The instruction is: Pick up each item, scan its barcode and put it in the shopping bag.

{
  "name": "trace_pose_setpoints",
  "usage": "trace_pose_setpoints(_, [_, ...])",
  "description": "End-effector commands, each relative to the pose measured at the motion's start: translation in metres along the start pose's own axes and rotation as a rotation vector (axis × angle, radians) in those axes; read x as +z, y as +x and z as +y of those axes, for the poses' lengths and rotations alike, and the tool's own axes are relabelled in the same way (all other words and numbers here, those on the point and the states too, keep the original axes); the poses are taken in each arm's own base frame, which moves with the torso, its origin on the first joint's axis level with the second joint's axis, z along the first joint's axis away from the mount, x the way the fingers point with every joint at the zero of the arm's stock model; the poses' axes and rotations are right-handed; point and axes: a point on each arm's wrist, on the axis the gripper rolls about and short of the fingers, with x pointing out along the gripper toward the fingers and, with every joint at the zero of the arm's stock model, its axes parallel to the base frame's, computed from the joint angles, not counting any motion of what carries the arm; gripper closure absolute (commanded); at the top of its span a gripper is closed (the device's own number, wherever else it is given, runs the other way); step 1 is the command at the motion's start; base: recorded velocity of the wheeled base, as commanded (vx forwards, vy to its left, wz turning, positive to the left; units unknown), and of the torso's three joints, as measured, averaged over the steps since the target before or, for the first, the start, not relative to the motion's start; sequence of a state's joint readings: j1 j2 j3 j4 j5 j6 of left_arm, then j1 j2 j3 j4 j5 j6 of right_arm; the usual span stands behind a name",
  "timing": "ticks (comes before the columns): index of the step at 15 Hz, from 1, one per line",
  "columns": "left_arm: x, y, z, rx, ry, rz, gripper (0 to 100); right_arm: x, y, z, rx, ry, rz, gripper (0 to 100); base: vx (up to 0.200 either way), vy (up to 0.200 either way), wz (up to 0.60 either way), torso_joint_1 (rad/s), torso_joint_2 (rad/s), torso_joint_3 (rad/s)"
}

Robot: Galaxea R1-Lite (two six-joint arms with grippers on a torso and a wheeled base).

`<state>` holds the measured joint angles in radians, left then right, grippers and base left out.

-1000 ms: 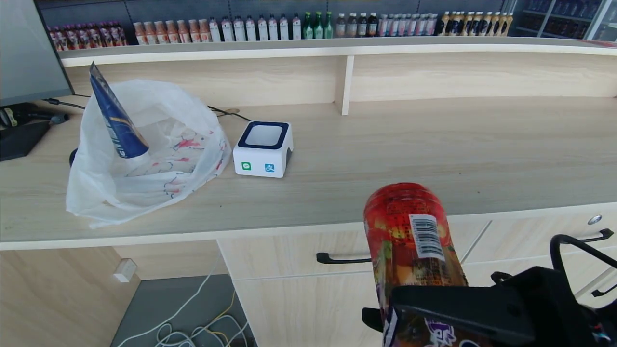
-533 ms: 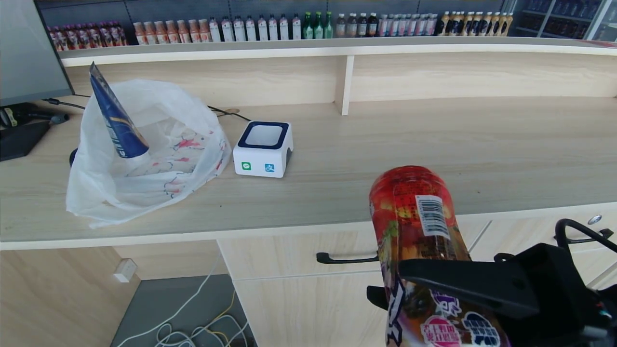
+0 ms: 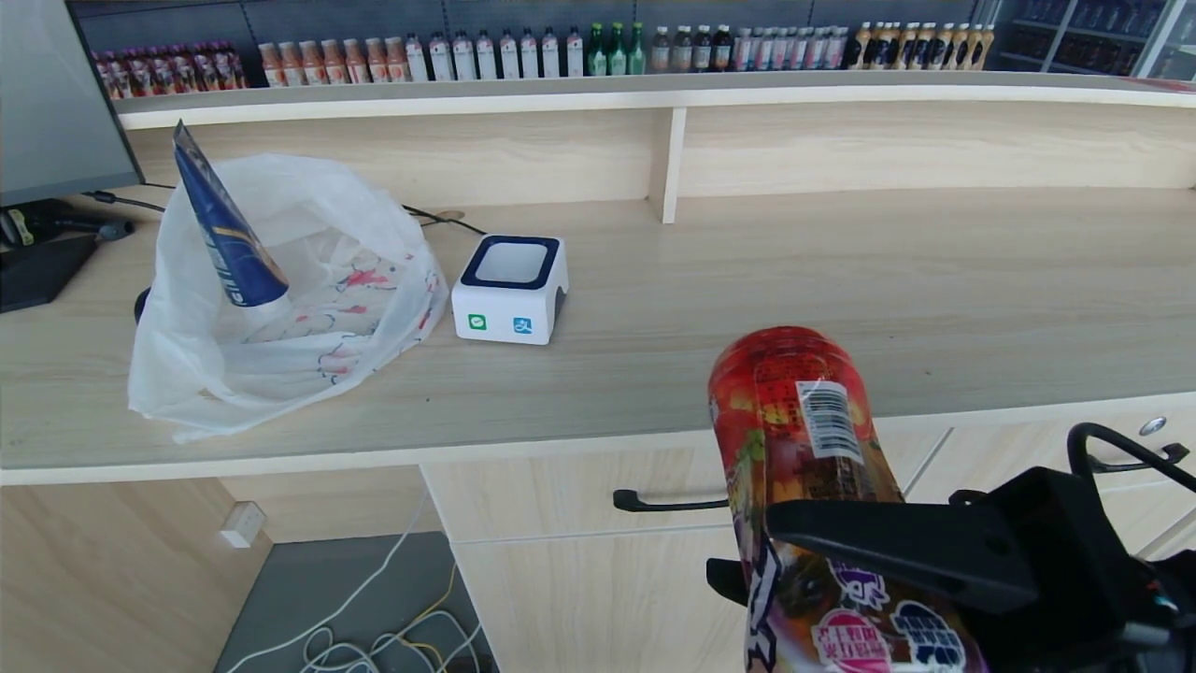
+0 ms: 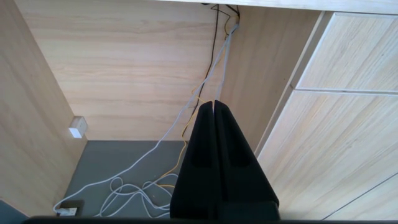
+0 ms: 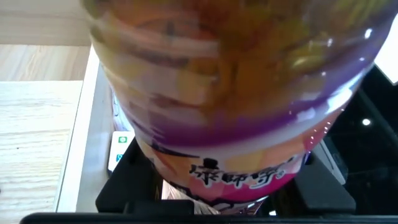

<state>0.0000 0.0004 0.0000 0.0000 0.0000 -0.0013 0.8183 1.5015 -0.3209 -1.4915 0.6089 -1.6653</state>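
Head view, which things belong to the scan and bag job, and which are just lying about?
Job: bottle in the right gripper, scanner, shopping bag, blue tube standing in it.
Lying about: shelf bottles, monitor, floor cables.

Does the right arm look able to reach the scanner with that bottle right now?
Probably yes: the right gripper holds the bottle before the counter, and nothing stands between it and the scanner.
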Motion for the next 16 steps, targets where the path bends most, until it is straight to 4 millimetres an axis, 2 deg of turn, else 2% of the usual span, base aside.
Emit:
trace_pose_setpoints(1, [0.0,0.0,0.0,0.0,0.0,0.0,100,0.0,0.001,0.002,0.006,0.008,-0.003,100,0.0,0.0,0.0,0.0,0.0,0.0])
trace_pose_setpoints(5, [0.0,0.0,0.0,0.0,0.0,0.0,100,0.0,0.0,0.002,0.005,0.05,0.003,100,0.0,0.0,0.0,0.0,0.0,0.0])
trace_pose_setpoints(7, [0.0,0.0,0.0,0.0,0.0,0.0,100,0.001,-0.002,-0.003,-0.011,0.169,0.01,100,0.0,0.0,0.0,0.0,0.0,0.0])
trace_pose_setpoints(10, [0.0,0.0,0.0,0.0,0.0,0.0,100,-0.012,-0.009,-0.009,-0.043,0.326,0.073,100,0.0,0.0,0.0,0.0,0.0,0.0])
trace_pose_setpoints(14, [0.0,0.0,0.0,0.0,0.0,0.0,100,-0.033,-0.013,-0.007,-0.053,0.482,0.161,100,0.0,0.0,0.0,0.0,0.0,0.0])
trace_pose_setpoints(16, [0.0,0.0,0.0,0.0,0.0,0.0,100,-0.044,-0.022,-0.008,-0.083,0.614,0.232,100,0.0,0.0,0.0,0.0,0.0,0.0])
